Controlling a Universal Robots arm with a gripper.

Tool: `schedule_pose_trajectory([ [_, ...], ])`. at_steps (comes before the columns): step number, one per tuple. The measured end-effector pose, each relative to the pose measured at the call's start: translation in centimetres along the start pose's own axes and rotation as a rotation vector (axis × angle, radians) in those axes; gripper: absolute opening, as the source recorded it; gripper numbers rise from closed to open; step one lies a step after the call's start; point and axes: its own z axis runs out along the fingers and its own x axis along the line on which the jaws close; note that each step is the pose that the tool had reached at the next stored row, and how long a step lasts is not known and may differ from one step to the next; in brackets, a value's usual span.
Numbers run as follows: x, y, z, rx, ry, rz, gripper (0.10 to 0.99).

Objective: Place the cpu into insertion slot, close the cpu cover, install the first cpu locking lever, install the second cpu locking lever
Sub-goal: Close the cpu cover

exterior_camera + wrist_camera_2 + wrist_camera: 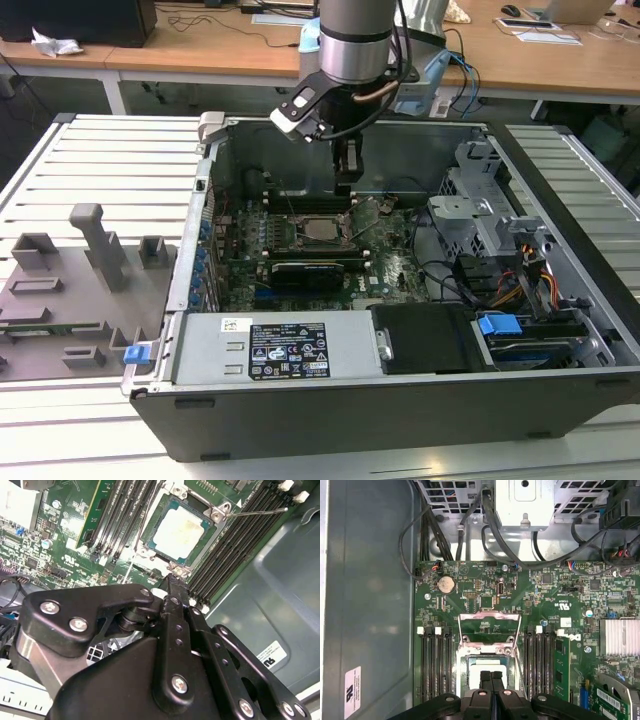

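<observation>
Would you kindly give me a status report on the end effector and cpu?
End effector shut, tips at the insertion slot's edge. Cpu seated, cpu cover looks raised. One lever rod juts free. Nothing blocking.

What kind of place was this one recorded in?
Probably a robotics lab or workshop: an open computer case on a slatted metal bench, a robot arm over it, wooden desks behind.

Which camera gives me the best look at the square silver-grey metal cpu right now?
The second wrist view: the square silver-grey metal cpu shows its whole top, unobstructed. In the first wrist view the black gripper hides its middle. The exterior view shows it as a small, far-off square.
</observation>
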Motion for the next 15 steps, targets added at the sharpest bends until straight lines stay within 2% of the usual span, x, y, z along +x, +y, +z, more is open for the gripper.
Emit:
schedule_pose_trajectory([
  [8, 0.0, 0.18, 0.14, 0.0, 0.0001, 0.0, 0.106],
  [15, 0.0, 1.04, 0.53, 0.003, 0.0, 0.0, 0.106],
])
